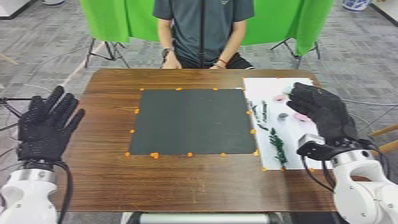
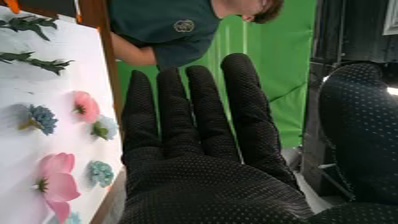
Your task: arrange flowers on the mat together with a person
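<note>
- Your right hand in its black fabric glove (image 1: 313,102) is over the right part of the white rectangular sheet (image 1: 262,90); its fingers are straight and slightly spread, the thumb held apart, pinching nothing.
- Your left hand, gloved alike (image 1: 46,131), is at the brown wooden table's (image 1: 178,187) left side, fingers fanned out straight.
- The dark square mat (image 1: 191,120) lies left of the sheet.
- On the sheet you have slim green leafy sprigs (image 1: 277,145), a large pink flower (image 2: 59,184), a smaller pink bloom (image 2: 87,106) and a blue-grey blossom (image 2: 42,119).
</note>
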You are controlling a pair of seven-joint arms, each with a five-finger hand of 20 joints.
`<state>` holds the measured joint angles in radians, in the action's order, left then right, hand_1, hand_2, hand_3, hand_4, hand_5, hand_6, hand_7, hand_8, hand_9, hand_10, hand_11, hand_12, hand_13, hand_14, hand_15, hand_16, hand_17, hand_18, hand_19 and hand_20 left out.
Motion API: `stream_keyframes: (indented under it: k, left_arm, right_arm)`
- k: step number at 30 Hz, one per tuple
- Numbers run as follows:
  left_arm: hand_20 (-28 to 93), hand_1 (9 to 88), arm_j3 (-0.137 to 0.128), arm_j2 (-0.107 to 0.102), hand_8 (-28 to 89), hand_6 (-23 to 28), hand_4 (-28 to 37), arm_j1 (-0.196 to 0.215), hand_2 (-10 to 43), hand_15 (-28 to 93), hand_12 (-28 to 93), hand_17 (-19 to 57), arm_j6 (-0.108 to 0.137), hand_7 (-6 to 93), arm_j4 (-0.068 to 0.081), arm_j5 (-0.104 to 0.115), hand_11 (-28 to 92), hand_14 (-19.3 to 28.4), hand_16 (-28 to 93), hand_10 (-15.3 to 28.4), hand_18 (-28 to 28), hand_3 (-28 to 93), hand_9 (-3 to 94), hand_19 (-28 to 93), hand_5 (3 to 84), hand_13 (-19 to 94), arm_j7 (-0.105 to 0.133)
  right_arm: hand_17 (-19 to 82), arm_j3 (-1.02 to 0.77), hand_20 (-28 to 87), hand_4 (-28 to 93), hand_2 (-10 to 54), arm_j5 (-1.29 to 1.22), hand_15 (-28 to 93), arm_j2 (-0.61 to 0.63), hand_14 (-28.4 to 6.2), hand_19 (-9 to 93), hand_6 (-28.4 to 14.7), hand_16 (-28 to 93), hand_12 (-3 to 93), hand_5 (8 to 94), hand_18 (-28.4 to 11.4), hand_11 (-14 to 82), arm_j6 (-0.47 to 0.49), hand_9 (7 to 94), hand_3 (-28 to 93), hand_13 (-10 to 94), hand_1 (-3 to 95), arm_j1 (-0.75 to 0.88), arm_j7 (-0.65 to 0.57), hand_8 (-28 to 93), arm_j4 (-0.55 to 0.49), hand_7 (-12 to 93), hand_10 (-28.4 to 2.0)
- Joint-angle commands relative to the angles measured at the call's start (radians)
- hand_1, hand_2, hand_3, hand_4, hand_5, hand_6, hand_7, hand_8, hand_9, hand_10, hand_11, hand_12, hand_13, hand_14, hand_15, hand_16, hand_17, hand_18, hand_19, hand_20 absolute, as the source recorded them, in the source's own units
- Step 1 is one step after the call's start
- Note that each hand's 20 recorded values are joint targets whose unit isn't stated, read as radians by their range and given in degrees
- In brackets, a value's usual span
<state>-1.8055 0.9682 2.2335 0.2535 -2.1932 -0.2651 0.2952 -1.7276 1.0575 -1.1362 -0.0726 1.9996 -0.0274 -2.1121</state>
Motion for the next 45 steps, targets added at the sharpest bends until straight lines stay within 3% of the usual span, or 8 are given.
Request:
stream_keyframes:
  k: [1, 18, 27, 35, 37, 45]
  left_arm:
    - [11, 30.8, -0.008, 0.015, -11, 4.4, -28.3, 0.017, 14.3, 13, 1, -3.2, -0.02, 8.0, -0.004, 0.037, 13, 7.0, -9, 11.0, 11.0, 62, 31.8, 24, 40.2, 23, 0.014]
    - [12, 30.6, -0.018, 0.032, -11, 4.3, -28.3, 0.025, 14.0, 15, 2, -3.0, -0.043, 8.5, -0.005, 0.07, 13, 8.9, -8, 11.5, 11.6, 63, 32.0, 25, 39.6, 25, 0.009]
    - [12, 30.7, -0.02, 0.036, -11, 4.2, -28.3, 0.035, 13.8, 16, 2, -3.1, -0.042, 8.8, -0.01, 0.093, 14, 9.7, -8, 11.6, 11.8, 63, 32.2, 26, 39.5, 27, 0.026]
    - [12, 31.0, -0.026, 0.037, -10, 5.4, -28.3, 0.042, 13.6, 17, 4, -3.3, -0.039, 9.2, -0.013, 0.096, 15, 11.1, -6, 12.7, 12.1, 63, 33.2, 26, 40.7, 27, 0.027]
    - [12, 31.1, -0.027, 0.039, -10, 5.5, -28.3, 0.04, 13.6, 18, 4, -3.4, -0.036, 9.4, -0.01, 0.104, 15, 11.3, -6, 12.8, 12.2, 63, 33.8, 26, 41.3, 28, 0.015]
    - [12, 30.7, -0.03, 0.04, -10, 5.8, -28.3, 0.049, 14.2, 20, 5, -3.4, -0.053, 9.2, -0.005, 0.133, 15, 12.5, -6, 12.9, 12.3, 63, 36.1, 27, 42.7, 29, 0.02]
  right_arm:
    - [15, 0.009, 10, -25, 4.3, 0.014, 15, 0.025, -12.3, 34, -3.5, 14, 12.9, 47.3, -15.6, 8.1, -0.018, 42.5, 80, 34, 20.6, 0.007, 0.025, -14, -0.012, 21, -15.4]
    - [15, 0.013, 10, -25, 3.1, 0.057, 15, 0.052, -12.4, 34, -3.6, 14, 13.0, 46.6, -15.7, 8.1, -0.038, 41.9, 81, 34, 20.9, 0.021, 0.043, -14, -0.013, 21, -15.5]
    - [15, 0.024, 10, -25, 2.5, 0.08, 15, 0.059, -12.3, 34, -3.6, 14, 13.0, 46.2, -15.7, 8.1, -0.048, 41.7, 81, 33, 21.0, 0.018, 0.055, -14, -0.006, 21, -15.5]
    - [11, 0.021, 8, -25, 0.3, 0.117, 9, 0.058, -9.7, 32, -3.7, 11, 11.5, 41.1, -12.5, 6.4, -0.066, 38.1, 82, 25, 20.5, 0.017, 0.057, -14, -0.003, 19, -15.0]
    - [11, 0.022, 8, -25, -0.2, 0.122, 8, 0.053, -9.4, 32, -3.7, 10, 11.4, 40.7, -12.4, 6.5, -0.067, 37.7, 82, 25, 20.6, 0.018, 0.051, -14, -0.004, 19, -14.9]
    - [11, -0.022, 8, -25, -0.5, 0.135, 10, 0.029, -11.2, 33, -3.7, 10, 11.3, 40.4, -13.0, 6.3, -0.024, 36.4, 82, 24, 20.7, 0.059, 0.051, -14, -0.019, 19, -15.5]
